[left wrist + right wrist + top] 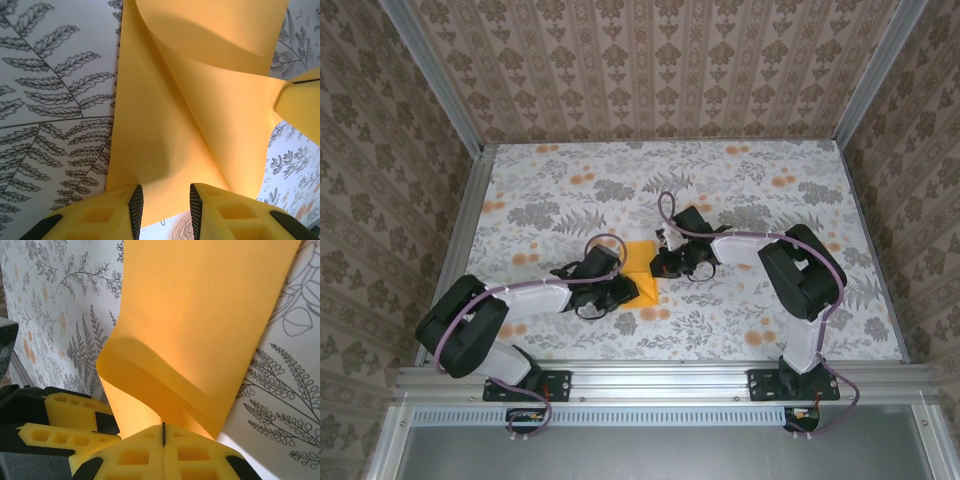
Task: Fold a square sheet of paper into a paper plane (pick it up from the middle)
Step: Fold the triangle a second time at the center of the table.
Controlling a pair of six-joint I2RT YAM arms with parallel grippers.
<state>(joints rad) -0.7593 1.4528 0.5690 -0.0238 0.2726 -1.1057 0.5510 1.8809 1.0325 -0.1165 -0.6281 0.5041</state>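
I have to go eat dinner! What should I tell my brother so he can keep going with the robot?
Left claw: open, tips either side of one edge of the square sheet of paper.
Right claw: shut on the sheet, holding that part up in a loose curl.
The rest of the sheet lies on the floral table between both claws.
Done: one part raised, sheet bending over.
Left: press every fold flat; no plane shape yet.

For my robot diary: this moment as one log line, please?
paper: curled up | right end effector: shut on paper | left end effector: open
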